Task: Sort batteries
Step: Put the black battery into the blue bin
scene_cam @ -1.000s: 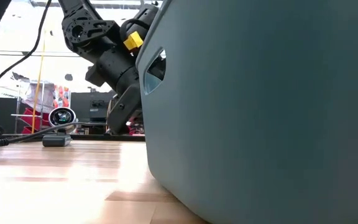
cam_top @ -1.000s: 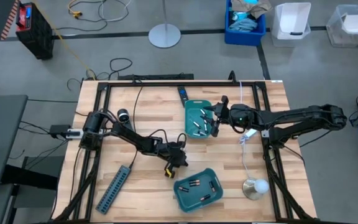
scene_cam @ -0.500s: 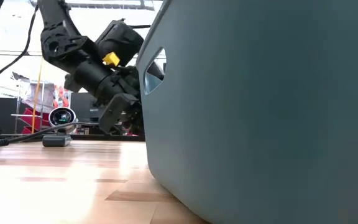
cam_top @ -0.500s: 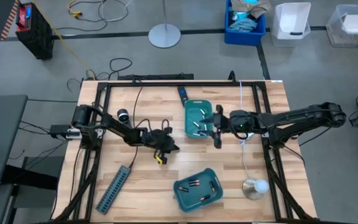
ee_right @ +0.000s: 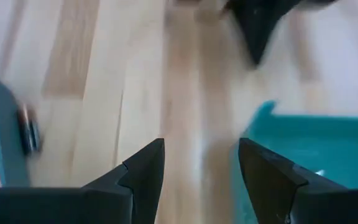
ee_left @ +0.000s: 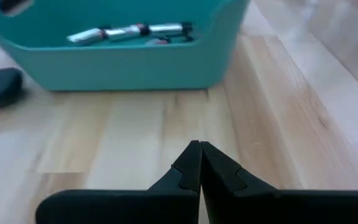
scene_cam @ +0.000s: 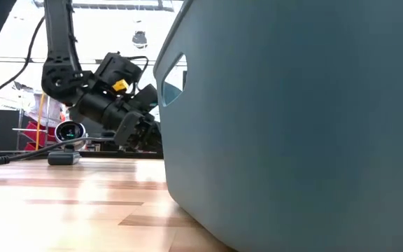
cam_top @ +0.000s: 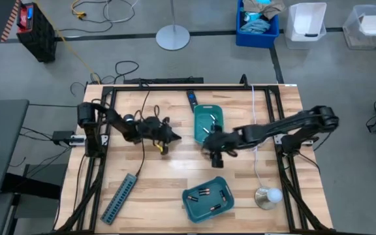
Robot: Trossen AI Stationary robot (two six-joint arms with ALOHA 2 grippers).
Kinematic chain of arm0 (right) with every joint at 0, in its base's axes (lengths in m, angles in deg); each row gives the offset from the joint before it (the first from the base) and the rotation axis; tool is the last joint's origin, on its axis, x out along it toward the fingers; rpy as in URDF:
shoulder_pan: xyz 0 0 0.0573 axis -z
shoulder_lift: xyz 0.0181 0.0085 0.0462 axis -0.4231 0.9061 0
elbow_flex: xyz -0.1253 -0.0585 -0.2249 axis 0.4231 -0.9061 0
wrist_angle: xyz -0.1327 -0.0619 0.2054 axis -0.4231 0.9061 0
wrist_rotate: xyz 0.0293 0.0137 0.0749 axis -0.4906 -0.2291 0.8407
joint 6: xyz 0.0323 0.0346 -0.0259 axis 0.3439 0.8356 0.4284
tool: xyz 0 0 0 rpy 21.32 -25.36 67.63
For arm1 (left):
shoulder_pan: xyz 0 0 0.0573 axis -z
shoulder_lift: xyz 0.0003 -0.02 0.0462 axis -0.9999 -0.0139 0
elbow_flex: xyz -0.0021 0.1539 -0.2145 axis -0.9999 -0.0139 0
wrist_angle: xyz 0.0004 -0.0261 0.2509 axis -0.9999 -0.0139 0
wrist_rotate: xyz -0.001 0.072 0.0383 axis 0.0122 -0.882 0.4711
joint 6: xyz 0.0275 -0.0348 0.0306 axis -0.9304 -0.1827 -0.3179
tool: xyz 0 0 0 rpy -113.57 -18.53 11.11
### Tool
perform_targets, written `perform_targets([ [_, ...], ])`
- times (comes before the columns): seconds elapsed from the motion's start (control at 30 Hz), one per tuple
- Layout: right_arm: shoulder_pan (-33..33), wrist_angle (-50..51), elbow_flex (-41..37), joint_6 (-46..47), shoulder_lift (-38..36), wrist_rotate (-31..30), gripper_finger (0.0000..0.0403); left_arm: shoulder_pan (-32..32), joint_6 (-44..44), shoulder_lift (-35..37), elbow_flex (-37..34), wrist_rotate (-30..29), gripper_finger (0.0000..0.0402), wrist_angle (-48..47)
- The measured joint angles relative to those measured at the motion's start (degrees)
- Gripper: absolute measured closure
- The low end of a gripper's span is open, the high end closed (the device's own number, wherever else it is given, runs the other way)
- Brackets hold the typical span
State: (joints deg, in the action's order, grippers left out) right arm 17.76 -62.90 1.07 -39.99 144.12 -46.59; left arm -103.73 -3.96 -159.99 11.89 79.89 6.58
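Note:
Two teal trays hold batteries. The far tray (cam_top: 209, 116) stands at the table's middle back, and silvery batteries (ee_left: 129, 31) lie in it. The near tray (cam_top: 207, 199) stands at the front, with several dark batteries (cam_top: 209, 194) inside; its wall (scene_cam: 292, 126) fills the low view. My left gripper (cam_top: 173, 137) is shut and empty, low over the bare wood left of the far tray (ee_left: 129, 68). My right gripper (cam_top: 214, 151) is open and empty, tipped down over the wood between the two trays, by the far tray's near corner (ee_right: 303, 162).
A grey power strip (cam_top: 119, 199) lies at the front left. A black remote-like bar (cam_top: 192, 99) lies behind the far tray. A white ball on a round base (cam_top: 266, 196) stands front right, with a white cord running back. Bare wood lies between the trays.
My left gripper has drawn away from the near tray, toward the table's far edge and a little left, staying shut. My right gripper has come off the far tray toward the near edge and left, tipping further down, still open.

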Motion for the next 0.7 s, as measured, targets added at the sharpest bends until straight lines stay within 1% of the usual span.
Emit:
perform_targets([
  [0.13,-1.93,9.17,5.06,0.47,7.16,0.04,0.0182,-2.93,0.44,0.04,-2.29,0.95,0.0401,4.34],
  [0.2,-2.89,13.79,7.4,0.59,9.42,-0.04,0.0182,-3.72,0.4,-0.16,-2.92,0.89,0.0401,5.91],
  [0.33,-4.74,16.4,10.69,0.09,12.59,-4.2,0.0182,-4.66,-1.0,-0.33,-2.81,0.96,0.0401,7.06],
  [0.43,-5.76,18.79,11.15,-2.1,13.83,-4.87,0.0181,-5.97,-2.42,-0.33,-2.53,0.9,0.0401,9.09],
  [0.53,-5.88,24.14,11.15,-3.7,14.07,-5.24,0.018,-7.74,-2.48,-0.33,-2.51,0.91,0.0401,11.18],
  [0.6,-5.35,27.28,11.13,-4.7,13.54,-6.38,0.0179,-9.1,-3.28,-0.35,-2.51,0.93,0.0401,12.86],
  [0.7,-4.35,29.33,11.13,-5.66,11.93,-7.33,0.0177,-11.22,-6.15,-0.35,-2.47,2.3,0.0401,17.04],
])
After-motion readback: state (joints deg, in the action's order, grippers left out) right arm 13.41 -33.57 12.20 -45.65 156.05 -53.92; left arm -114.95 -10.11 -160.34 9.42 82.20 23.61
